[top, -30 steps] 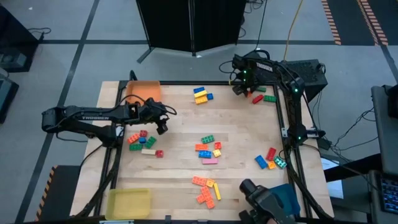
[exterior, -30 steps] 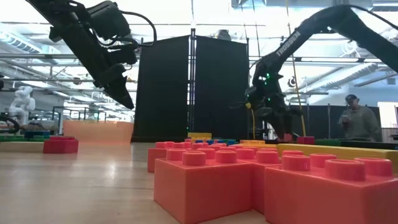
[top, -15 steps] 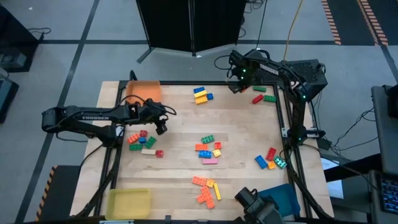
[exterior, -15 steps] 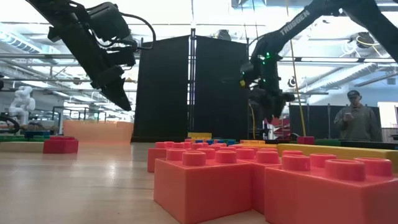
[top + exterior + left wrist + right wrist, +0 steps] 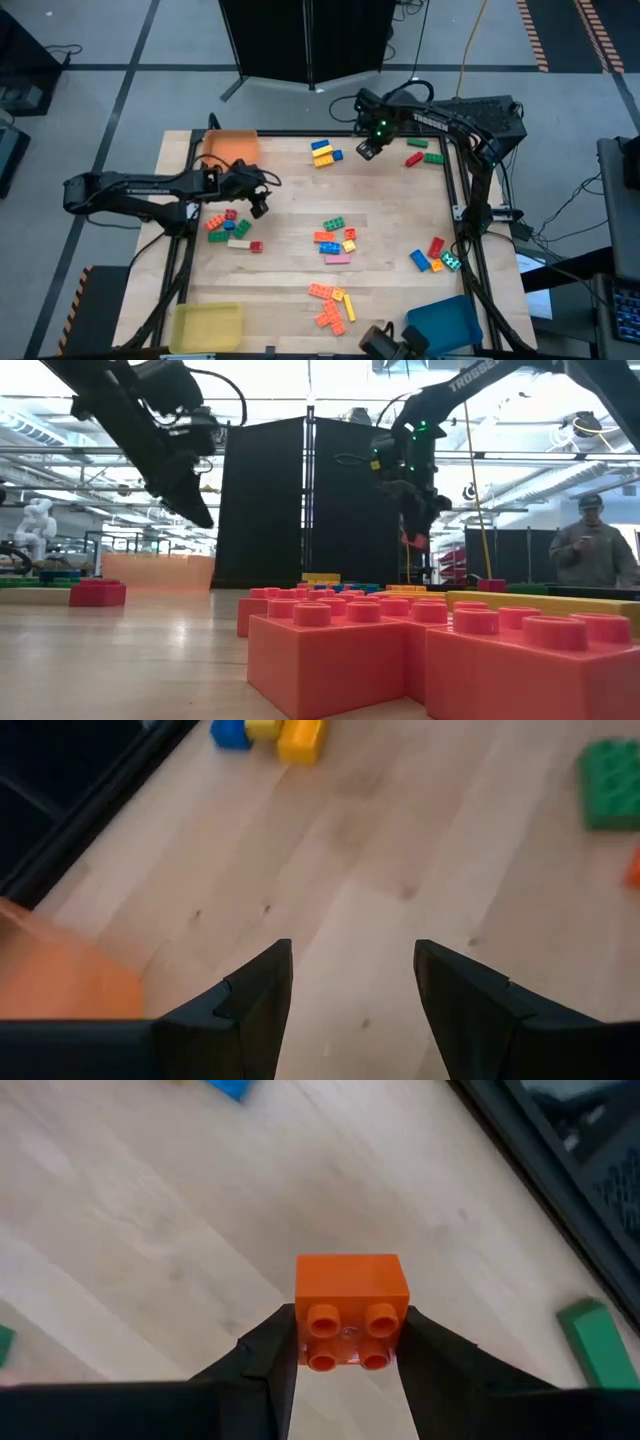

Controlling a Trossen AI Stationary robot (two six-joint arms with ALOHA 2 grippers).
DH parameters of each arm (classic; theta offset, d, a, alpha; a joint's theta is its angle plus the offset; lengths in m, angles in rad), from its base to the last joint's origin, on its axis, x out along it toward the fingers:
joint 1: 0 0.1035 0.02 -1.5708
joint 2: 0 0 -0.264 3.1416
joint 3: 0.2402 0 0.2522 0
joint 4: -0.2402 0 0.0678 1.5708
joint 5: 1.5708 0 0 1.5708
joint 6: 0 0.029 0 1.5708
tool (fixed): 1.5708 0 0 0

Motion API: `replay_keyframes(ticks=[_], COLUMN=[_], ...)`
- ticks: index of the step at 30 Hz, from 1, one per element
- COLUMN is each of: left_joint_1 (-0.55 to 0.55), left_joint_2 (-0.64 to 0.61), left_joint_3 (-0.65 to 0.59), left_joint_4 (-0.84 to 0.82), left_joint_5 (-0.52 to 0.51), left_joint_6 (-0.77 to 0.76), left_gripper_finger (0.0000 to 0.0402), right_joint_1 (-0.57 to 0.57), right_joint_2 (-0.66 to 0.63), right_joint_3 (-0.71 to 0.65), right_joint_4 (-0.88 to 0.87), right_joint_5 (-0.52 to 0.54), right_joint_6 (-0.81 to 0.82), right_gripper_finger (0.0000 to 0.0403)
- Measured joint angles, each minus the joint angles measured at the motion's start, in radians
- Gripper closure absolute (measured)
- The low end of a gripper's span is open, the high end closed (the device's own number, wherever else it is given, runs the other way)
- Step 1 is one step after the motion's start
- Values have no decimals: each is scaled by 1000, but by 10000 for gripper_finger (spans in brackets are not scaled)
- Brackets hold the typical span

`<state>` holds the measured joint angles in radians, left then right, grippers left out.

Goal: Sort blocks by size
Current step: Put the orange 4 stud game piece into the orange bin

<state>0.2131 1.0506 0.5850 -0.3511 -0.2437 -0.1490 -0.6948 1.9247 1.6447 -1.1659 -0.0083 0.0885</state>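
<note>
- Right gripper (image 5: 367, 149): raised above the far part of the table (image 5: 290, 240). In the right wrist view its two dark fingers (image 5: 262, 1355) are clamped on a small orange square brick (image 5: 350, 1308), one finger on each side, studs facing the camera.
- Held brick: clear of the tabletop, with bare wood below it.
- Just to the left of that gripper, on the table, sits a yellow-and-blue stack of bricks (image 5: 324, 152).
- To its right lie a red brick (image 5: 414, 158) and a green brick (image 5: 433, 157), close together near the table's far right edge.
- Left gripper (image 5: 259, 208): over the left part of the table, near the orange tray (image 5: 231, 146) in the far left corner. In the left wrist view its fingers (image 5: 256, 1000) stand apart with only bare wood between them; nothing is held.
- Just beside and below the left gripper lies a cluster of red, green and orange bricks (image 5: 225, 226), with a pale long bar among them; its exact colour is hard to judge from above.
- Mid-table, between the two arms: a mixed group of bricks (image 5: 335, 240), green, orange, yellow, blue and pink.
- Near edge: an orange group (image 5: 330, 305).
- Right edge: a red, blue and orange group (image 5: 431, 255).
- Near corners: yellow tray (image 5: 205, 327) at left, blue tray (image 5: 447, 322) at right.
- A person (image 5: 592, 550) stands in the room beyond the table, in the low view.
</note>
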Motion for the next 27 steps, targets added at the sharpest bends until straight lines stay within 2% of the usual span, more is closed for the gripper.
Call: replay_keyframes(ticks=[6, 18, 22, 27], left_joint_1=[-55, -148, -184, -217], left_joint_2=[-117, -247, -263, -265], left_joint_3=[2, 2, 2, -1], left_joint_4=[-20, -132, -152, -146], left_joint_5=[-56, -91, -141, -254], left_joint_6=[-26, -100, -106, -73], left_gripper_finger=[189, 189, 189, 189], right_joint_1=[45, 163, 207, 268], right_joint_2=[0, 0, 0, 0], right_joint_3=[0, 0, -18, -48], right_joint_4=[55, 133, 231, 403], right_joint_5=[-93, -112, -214, -312], right_joint_6=[-22, -13, -14, 17], right_gripper_finger=[266, 266, 266, 266])
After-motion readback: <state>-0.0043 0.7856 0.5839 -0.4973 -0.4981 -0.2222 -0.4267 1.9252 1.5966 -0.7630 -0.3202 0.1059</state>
